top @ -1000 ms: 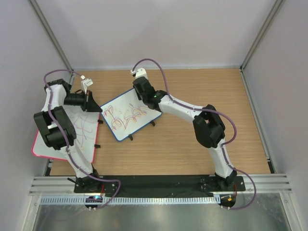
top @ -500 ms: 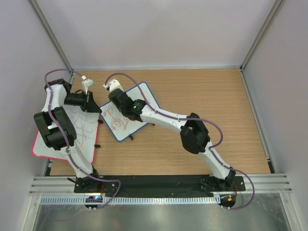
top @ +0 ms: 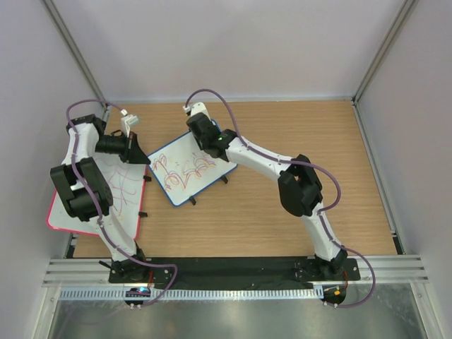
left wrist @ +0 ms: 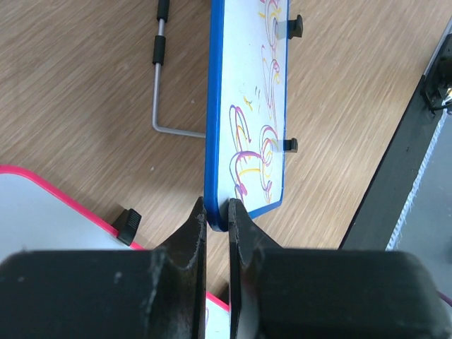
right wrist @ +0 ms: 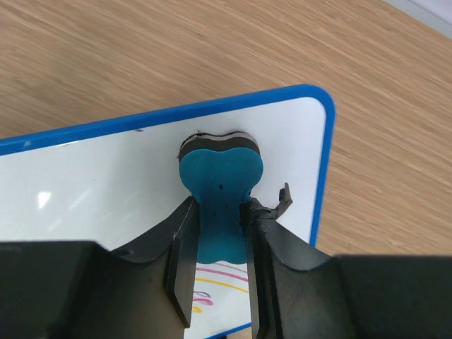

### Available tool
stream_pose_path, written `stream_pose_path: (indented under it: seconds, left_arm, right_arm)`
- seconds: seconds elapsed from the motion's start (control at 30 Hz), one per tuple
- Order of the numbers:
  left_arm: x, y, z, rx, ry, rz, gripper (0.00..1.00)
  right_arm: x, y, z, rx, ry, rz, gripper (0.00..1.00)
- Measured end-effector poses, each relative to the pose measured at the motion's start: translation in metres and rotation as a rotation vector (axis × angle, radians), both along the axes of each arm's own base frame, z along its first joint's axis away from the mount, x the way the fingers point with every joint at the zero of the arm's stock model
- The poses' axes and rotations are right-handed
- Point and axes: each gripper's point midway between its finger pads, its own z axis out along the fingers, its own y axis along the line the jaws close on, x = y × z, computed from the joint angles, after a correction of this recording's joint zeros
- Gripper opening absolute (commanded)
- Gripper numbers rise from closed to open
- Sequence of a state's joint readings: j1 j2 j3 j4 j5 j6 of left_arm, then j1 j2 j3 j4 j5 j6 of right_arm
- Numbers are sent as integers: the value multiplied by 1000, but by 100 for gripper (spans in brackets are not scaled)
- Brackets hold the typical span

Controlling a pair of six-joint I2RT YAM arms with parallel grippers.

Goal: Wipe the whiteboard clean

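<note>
The small blue-framed whiteboard (top: 189,168) lies tilted at the table's middle left, with red, purple and yellow scribbles on its lower half and a wiped upper part. My left gripper (top: 143,157) is shut on its far left corner; in the left wrist view (left wrist: 217,212) the jaws pinch the blue edge (left wrist: 210,127). My right gripper (top: 205,134) is shut on a teal eraser (right wrist: 220,194), pressing it on the clean white surface (right wrist: 106,183) near the board's far right corner (right wrist: 321,106).
A larger pink-framed whiteboard (top: 106,194) with purple scribbles lies at the left under my left arm. A bent metal stand bar (left wrist: 159,85) lies on the wood beside the blue board. Grey walls surround the table.
My right gripper swept the eraser left across the board half a second ago and has now come back to the board's far right corner. The left gripper has not moved.
</note>
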State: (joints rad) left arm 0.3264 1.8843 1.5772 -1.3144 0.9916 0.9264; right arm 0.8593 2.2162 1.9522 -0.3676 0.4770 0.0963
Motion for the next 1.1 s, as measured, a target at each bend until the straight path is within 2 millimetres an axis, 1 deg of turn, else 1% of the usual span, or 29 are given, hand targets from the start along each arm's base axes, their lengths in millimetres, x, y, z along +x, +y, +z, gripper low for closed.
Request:
stream_pose_path:
  seconds: [0.07,0.2,0.37,0.5,0.6,0.73,0.87,1.0,1.03,1.1]
  left_arm:
    - [0,-1,1,0,1,0,0]
    - [-1,-2,2,7,-2,-4,0]
    - [-3,0,0,23,10,-3,0]
    - [-3,1,0,34,10,-4,0]
    - [-3,1,0,40,8,-5,0]
    - [-3,2,-1,42,4,-5,0]
    - [-1,3,-2,50,-1,-4,0]
    - [-1,4,-2,56,-3,-4,0]
    - [0,4,-2,56,-5,-4,0]
    - [1,4,-2,56,-10,-4,0]
  right_arm:
    - [4,-8,1,-14,10,-14,1]
    - [5,-7,2,-55,12,-8,1]
    - [-1,6,2,-118,-4,22,1]
    - [-11,29,6,-114,-18,75,1]
    - [-27,49,8,-107,-18,145,1]
    - [-56,80,6,-105,-15,266,1]
    - [-97,117,-8,-103,-19,413,1]
    - [-124,135,-19,-104,-12,499,1]
    - [-129,138,-20,-100,-8,513,1]
    - [-133,141,-21,-92,-4,524,1]
